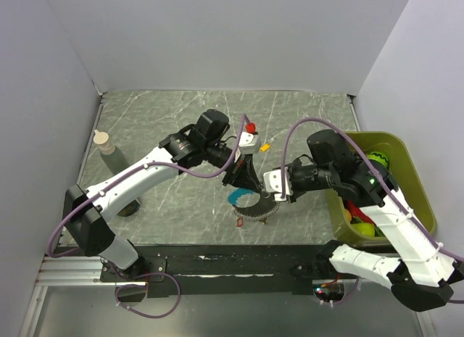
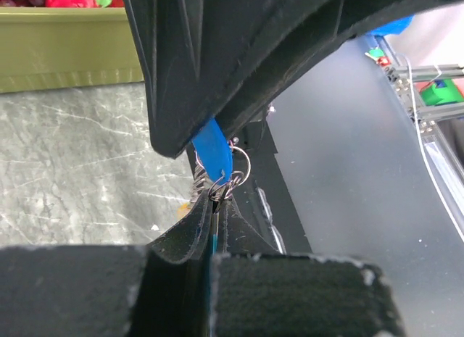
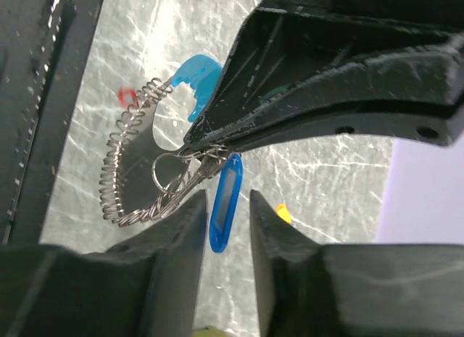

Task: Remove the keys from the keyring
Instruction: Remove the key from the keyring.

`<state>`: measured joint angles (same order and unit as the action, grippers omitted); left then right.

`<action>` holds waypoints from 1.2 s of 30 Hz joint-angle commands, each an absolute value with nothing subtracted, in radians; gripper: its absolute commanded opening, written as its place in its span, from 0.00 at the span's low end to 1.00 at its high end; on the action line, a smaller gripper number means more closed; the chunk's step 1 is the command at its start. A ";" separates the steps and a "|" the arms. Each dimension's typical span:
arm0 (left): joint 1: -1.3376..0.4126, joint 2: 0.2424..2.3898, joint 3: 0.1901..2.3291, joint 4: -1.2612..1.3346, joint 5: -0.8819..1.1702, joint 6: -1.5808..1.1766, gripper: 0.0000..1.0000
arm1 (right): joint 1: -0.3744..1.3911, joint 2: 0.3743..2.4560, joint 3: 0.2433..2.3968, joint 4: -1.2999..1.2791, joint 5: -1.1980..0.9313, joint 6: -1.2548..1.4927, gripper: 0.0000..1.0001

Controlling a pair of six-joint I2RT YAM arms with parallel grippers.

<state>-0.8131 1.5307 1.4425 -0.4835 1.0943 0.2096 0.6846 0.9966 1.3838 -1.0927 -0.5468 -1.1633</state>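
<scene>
Top view: left claw is pinching the keyring high over the tabletop, near centre, probably steadying it for the right claw just to its right. Green bin at far right is holding toy fruit.

Left wrist view: its fingers are pressing together on the wire rings; blue key is dangling there.

Right wrist view: its fingers are standing apart, straddling the blue key without touching, seemingly lining up a pull.
</scene>
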 commanded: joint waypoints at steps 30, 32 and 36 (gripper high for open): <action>-0.819 1.450 1.457 -0.465 1.048 0.250 0.01 | 0.577 1.054 1.345 -0.960 -0.795 -0.880 0.26; -0.819 1.450 1.456 -0.465 1.043 0.250 0.01 | 0.578 1.055 1.367 -0.988 -0.785 -0.902 0.29; -0.819 1.447 1.451 -0.465 1.045 0.253 0.01 | 0.565 1.058 1.416 -1.046 -0.784 -0.940 0.36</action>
